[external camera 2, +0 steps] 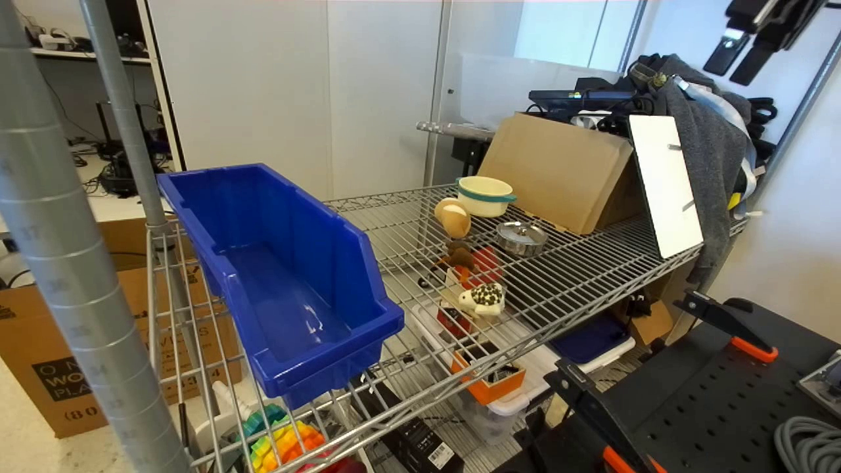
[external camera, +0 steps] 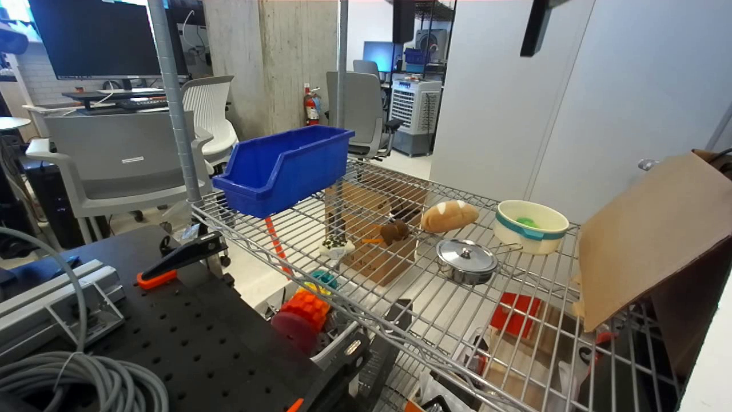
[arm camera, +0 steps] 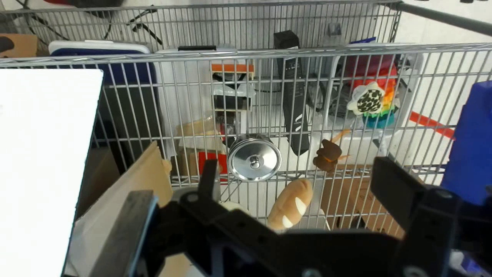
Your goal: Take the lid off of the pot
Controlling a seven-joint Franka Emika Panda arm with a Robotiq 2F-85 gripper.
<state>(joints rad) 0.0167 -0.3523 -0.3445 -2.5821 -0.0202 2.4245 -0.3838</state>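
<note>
Lid (external camera: 467, 257) on, sitting level atop the pot (external camera: 466, 276), which stands on the wire table (arm camera: 246, 54), its base presumably broad enough to bridge the openings! Knob (arm camera: 254, 162) up at the centre, probably the intended handhold. And the claw (arm camera: 295, 164) hangs well above, fingers (arm camera: 208, 179) spread wide, gripping nothing; that stance looks meant to straddle the knob, though it must line up and come down first.

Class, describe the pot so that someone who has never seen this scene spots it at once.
Find the wire shelf. On it, between the blue bin and the cardboard, near the pale bowl and the bread, sits the pot. Unlike those two, it is shiny metal with a knobbed lid on.
</note>
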